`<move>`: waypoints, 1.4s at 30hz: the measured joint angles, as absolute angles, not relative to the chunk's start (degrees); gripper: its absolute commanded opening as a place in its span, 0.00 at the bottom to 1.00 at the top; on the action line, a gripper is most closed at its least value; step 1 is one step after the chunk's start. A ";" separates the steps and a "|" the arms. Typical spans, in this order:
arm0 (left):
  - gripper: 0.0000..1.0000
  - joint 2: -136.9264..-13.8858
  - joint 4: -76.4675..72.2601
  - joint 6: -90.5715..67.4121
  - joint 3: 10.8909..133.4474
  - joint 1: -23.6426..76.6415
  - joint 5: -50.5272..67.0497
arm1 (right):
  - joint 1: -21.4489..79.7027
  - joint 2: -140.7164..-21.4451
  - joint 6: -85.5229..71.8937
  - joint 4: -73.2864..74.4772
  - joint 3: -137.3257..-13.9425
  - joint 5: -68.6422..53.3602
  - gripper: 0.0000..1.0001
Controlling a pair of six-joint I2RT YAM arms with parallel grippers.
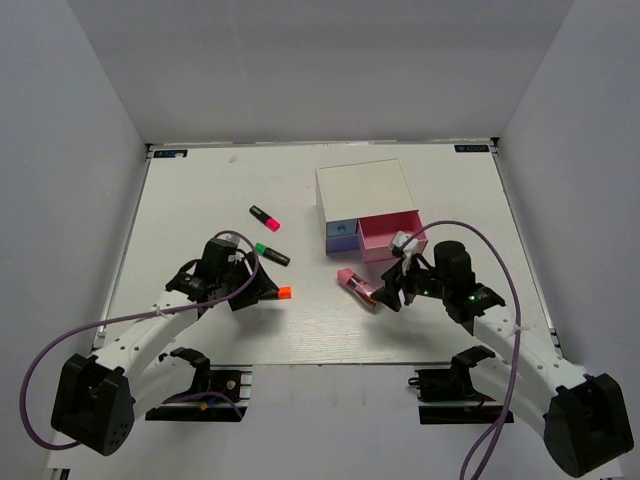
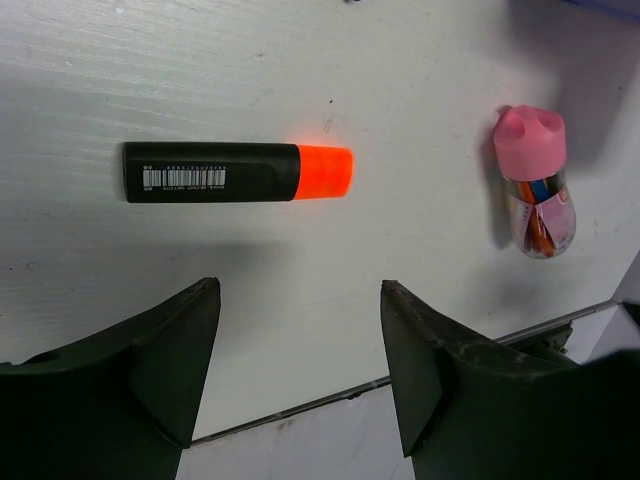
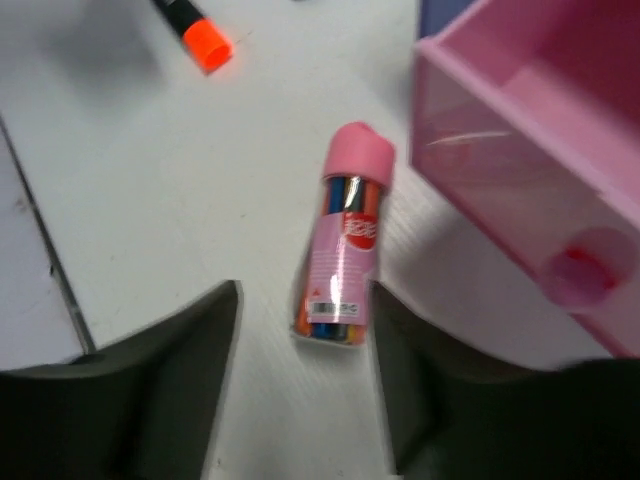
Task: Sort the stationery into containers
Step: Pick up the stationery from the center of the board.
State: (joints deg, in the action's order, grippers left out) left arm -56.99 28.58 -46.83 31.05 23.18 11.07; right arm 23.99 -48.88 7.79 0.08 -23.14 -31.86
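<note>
1. Your left gripper (image 2: 300, 290) is hanging with its jaws spread wide and empty, just short of the orange-capped highlighter (image 2: 238, 172), which is lying flat on the table (image 1: 200, 190).
2. Your right gripper (image 3: 305, 295) is standing open too, and the near end of the pink gadget (image 3: 345, 260) is lying below its fingers, unclamped, on the table just near-left of the pink drawer (image 3: 520, 130).
3. That drawer is standing pulled out, with the light-blue drawer front (image 1: 342, 237) sitting just left of it.
4. The green-capped highlighter (image 1: 272, 254) and the pink-capped highlighter (image 1: 265, 217) are lying apart on the table, left of the box (image 1: 365, 188).
</note>
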 measured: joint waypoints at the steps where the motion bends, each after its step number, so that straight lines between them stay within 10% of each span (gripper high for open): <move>1: 0.75 -57.23 28.67 -46.83 31.05 23.18 11.03 | 24.34 -49.54 9.91 0.80 -23.35 -32.88 0.70; 29: 0.75 -55.81 30.02 -47.66 31.05 23.18 9.78 | 38.24 -73.14 28.08 -0.21 -30.13 -17.10 0.70; 42: 0.75 -55.77 29.95 -47.88 31.05 23.18 9.76 | 40.60 -69.84 35.48 3.29 -28.27 -21.47 0.18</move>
State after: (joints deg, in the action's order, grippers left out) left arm -55.77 29.95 -47.88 31.05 23.18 9.76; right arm 40.60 -69.84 35.48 3.29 -28.27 -21.47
